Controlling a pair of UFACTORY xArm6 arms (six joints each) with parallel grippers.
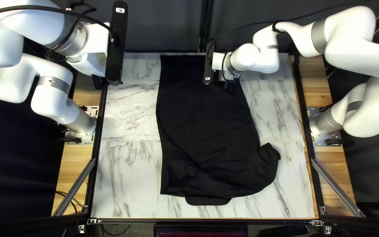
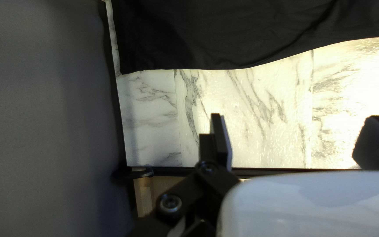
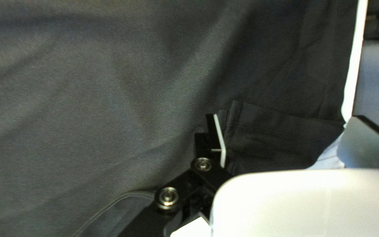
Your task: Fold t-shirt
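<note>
Near end of a black t-shirt (image 1: 207, 127) rumpled, the rest reaching the far edge of a marbled table (image 1: 128, 175), right gripper (image 1: 231, 81) wide open over its far part, left gripper (image 1: 98, 82) widely parted beside it, both gripping nothing

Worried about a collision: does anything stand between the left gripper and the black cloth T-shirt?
Nothing visible does: from the open left gripper to the T-shirt, the left wrist view shows only veined white tabletop.
</note>
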